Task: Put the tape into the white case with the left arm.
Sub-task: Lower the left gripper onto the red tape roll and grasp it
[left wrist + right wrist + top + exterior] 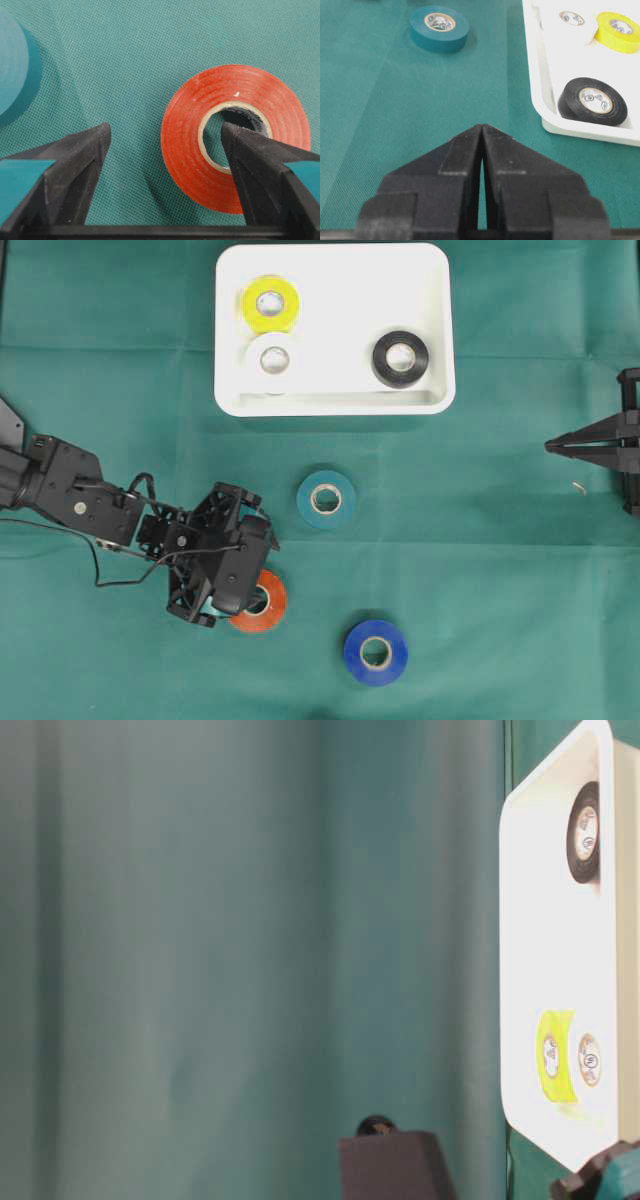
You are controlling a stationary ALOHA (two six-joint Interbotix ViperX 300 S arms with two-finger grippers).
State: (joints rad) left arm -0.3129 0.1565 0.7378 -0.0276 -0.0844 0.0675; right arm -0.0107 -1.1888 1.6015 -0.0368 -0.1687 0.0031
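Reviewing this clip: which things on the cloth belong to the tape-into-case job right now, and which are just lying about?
In play:
- left claw, open astride the orange tape
- white case

Lying about:
- teal tape
- blue tape
- yellow tape, white tape, black tape, already cased
- right claw, shut

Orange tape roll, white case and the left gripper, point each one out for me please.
orange tape roll (187,130): left wrist view, on its flat orange face.
white case (330,402): overhead view, on its near wall.
left gripper (165,137): left wrist view, midway between its open fingertips, one tip in the roll's hole.

Six tape rolls (271,304), one white case (334,404), two arms (70,495).
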